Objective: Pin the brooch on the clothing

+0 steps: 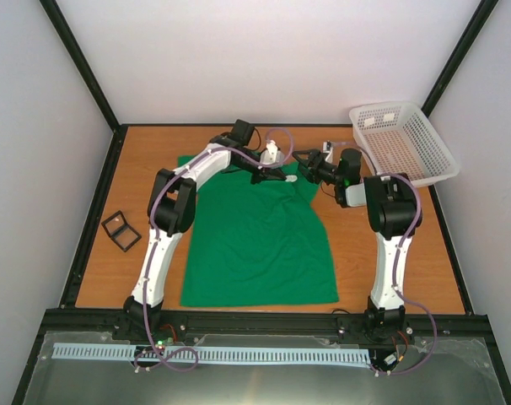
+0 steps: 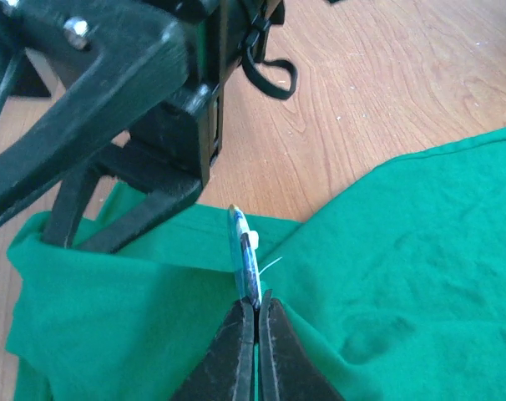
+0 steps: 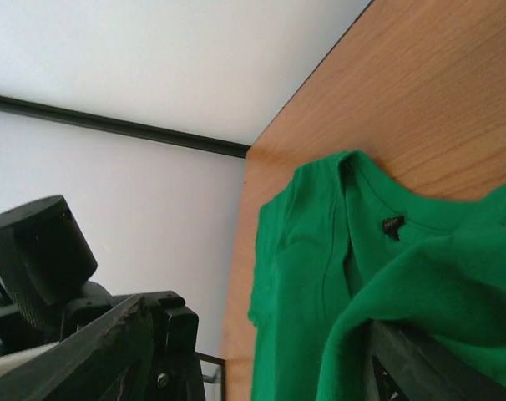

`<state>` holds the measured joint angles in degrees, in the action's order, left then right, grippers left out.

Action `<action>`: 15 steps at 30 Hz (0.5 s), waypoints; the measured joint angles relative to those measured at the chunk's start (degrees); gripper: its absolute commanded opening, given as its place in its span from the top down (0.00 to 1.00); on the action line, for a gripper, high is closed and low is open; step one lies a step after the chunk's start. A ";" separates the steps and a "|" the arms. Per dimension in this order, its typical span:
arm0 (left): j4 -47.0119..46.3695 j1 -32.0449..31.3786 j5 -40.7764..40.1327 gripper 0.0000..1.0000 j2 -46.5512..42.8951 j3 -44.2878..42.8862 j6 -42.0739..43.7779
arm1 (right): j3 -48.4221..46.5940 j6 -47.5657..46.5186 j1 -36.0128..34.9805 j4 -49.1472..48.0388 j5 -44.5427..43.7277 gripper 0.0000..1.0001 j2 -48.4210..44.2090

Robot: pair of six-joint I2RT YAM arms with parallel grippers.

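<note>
The brooch (image 2: pixel 246 246) stands edge-on at lower centre of the left wrist view, pinched by its rim in the closed left gripper (image 2: pixel 257 311), just above a raised fold of the shirt (image 2: pixel 403 276). At upper left the right gripper (image 2: pixel 79 236) has its jaws apart, with the fold seemingly draped over one finger; whether it truly props the cloth I cannot tell. Such a thin rim hold could let the brooch twist when pressed down, and the unclamped cloth could slide away.

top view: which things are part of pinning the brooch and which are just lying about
For the job: brooch; green T-shirt.
Lying about: black square case; white basket.
</note>
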<state>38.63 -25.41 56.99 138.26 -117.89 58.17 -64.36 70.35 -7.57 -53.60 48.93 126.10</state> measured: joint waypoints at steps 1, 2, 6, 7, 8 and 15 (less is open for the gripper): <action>0.46 0.15 0.24 0.99 0.02 -0.02 0.00 | 0.13 -2.38 0.02 1.88 -0.02 0.33 -0.92; 0.87 0.39 0.48 0.99 0.02 -0.07 -0.02 | 0.24 -5.03 0.04 3.89 -0.11 0.33 -1.90; 2.12 1.92 2.21 0.99 0.35 -0.81 -0.48 | 0.35 -19.61 0.13 15.78 -1.01 0.33 -8.35; 2.16 2.29 2.73 0.99 0.52 -1.05 -0.70 | 0.35 -22.88 0.13 17.90 -1.25 0.33 -9.68; 2.34 2.64 3.23 0.99 0.83 -1.40 -0.96 | 0.31 -26.80 0.13 20.35 -1.75 0.33 -11.30; 2.36 4.92 7.32 0.99 2.38 -1.14 -4.24 | 0.28 -47.87 -0.63 29.83 -1.07 0.36 -15.43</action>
<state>40.99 -20.49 64.31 140.64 -119.02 53.93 -64.07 22.48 -8.21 -23.77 47.86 110.67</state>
